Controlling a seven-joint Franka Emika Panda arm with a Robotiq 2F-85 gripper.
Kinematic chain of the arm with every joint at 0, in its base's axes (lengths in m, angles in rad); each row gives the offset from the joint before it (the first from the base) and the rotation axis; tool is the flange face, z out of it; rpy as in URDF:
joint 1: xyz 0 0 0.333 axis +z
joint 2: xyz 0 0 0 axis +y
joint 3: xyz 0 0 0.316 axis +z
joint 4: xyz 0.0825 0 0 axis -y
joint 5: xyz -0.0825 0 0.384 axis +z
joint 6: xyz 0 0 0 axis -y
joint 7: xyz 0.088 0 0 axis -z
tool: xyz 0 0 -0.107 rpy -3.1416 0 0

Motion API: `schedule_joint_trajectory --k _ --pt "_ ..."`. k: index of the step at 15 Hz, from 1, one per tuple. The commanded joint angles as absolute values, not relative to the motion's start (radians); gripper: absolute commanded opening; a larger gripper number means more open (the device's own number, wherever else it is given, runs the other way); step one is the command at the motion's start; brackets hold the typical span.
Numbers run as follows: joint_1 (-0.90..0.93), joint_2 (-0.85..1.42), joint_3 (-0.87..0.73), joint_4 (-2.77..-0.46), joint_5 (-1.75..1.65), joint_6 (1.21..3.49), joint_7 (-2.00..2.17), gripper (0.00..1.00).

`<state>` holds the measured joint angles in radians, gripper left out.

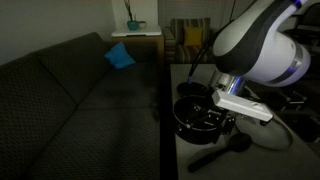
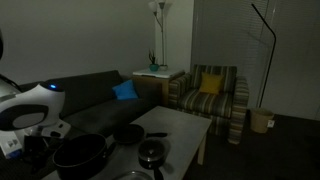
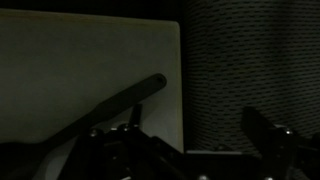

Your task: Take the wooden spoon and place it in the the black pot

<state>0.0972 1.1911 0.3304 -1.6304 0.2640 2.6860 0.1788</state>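
The wooden spoon (image 1: 216,152) lies flat on the pale table near its front edge, its round head (image 1: 240,143) towards the arm. The black pot (image 1: 197,113) stands just behind it and shows as the largest vessel in an exterior view (image 2: 80,155). My gripper (image 1: 220,118) hangs beside the pot, some way above the table. In the wrist view its fingers (image 3: 195,125) stand wide apart with nothing between them. A dark straight bar (image 3: 110,105) lies on the table by the left finger; I cannot tell whether it is the spoon's handle.
A long-handled black pan (image 2: 128,133) and a small lidded pot (image 2: 152,153) stand on the table beyond the big pot. A dark sofa (image 1: 70,90) runs along the table's edge and fills the right of the wrist view (image 3: 250,60). A striped armchair (image 2: 210,90) stands at the far end.
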Motion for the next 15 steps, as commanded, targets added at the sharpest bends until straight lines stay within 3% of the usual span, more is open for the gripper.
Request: schedule_joint_trajectory --k 1,11,15 --pt "0.127 1.318 0.320 -1.468 0.296 2.594 0.200 1.00" --pt "0.268 1.486 0.195 -1.243 0.280 2.619 0.405 1.00" --pt "0.263 1.473 0.184 -1.272 0.298 2.615 0.438 1.00"
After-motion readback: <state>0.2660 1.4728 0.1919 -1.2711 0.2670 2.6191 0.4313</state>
